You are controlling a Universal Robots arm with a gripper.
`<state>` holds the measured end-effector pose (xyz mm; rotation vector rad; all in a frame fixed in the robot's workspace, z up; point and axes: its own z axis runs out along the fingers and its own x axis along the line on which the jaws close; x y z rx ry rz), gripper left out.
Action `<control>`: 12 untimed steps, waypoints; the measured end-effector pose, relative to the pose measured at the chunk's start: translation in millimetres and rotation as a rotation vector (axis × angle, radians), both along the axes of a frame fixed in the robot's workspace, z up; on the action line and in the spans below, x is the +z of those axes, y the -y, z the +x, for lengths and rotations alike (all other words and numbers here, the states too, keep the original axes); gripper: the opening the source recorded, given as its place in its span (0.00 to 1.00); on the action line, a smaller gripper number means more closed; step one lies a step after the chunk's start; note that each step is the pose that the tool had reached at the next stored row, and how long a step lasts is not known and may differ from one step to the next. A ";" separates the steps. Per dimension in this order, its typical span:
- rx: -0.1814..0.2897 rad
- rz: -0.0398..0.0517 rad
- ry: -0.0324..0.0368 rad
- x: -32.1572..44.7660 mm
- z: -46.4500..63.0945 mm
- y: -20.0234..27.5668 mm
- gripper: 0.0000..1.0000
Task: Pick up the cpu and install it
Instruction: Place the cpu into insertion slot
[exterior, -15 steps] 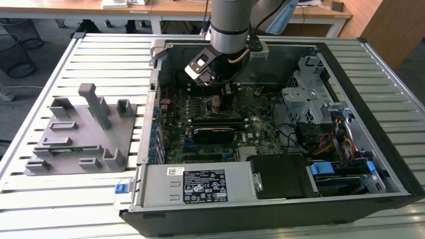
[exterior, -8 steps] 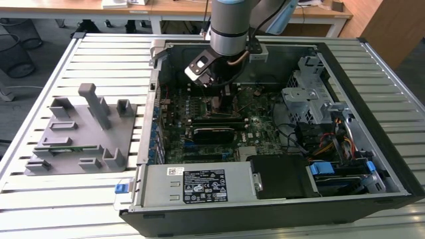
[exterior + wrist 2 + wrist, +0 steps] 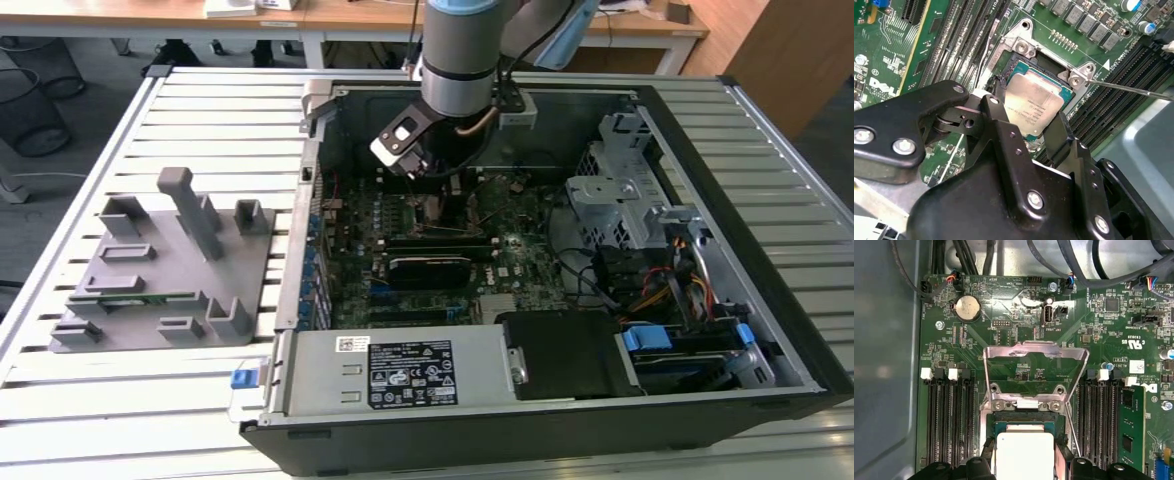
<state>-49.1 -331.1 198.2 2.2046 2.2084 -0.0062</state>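
Hanging inside the open computer case [image 3: 767, 150], the gripper [image 3: 430, 165] is seen low over the motherboard [image 3: 514, 255], toward the case's far wall in the exterior view. In both wrist views the cpu [image 3: 1036, 102] is found at the open socket [image 3: 1019, 46], pale metal top up. One black finger [image 3: 999, 125] is set against one edge and its partner against the opposite edge; the gripper is judged closed on the cpu. Whether the cpu is fully seated cannot be told. In the first wrist view the socket's metal cover plate [image 3: 1036, 351] is swung back and stands just past the cpu, and a thin metal lever [image 3: 1070, 427] runs beside the socket. Rows of black memory slots [image 3: 949, 422] flank the socket on both sides; a green memory stick [image 3: 1130, 427] is fitted at the outer end of one bank. A round coin battery [image 3: 968, 307] and dark cables [image 3: 1079, 262] lie farther along the board. In the exterior view a grey parts tray [image 3: 147, 280] is noted on the slatted table [image 3: 107, 410], on the exterior view's left of the case, well apart from the gripper.
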 end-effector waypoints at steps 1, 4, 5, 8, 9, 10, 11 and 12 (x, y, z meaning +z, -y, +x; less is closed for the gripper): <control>-0.001 0.0000 0.0000 -0.5 0.0 0.0 0.54; -0.003 0.0000 0.0000 -1.9 0.0 0.0 0.54; -0.003 0.0001 0.0000 -2.5 0.0 0.0 0.54; -0.003 0.0001 -0.0001 -4.1 0.0 0.0 0.54; -0.003 0.0000 -0.0002 -4.4 0.1 0.0 0.54; -0.003 0.0000 -0.0003 -4.6 0.1 0.1 0.54; -0.004 -0.0001 -0.0004 -4.8 0.2 0.0 0.54; -0.004 0.0000 -0.0003 -4.9 0.3 0.0 0.54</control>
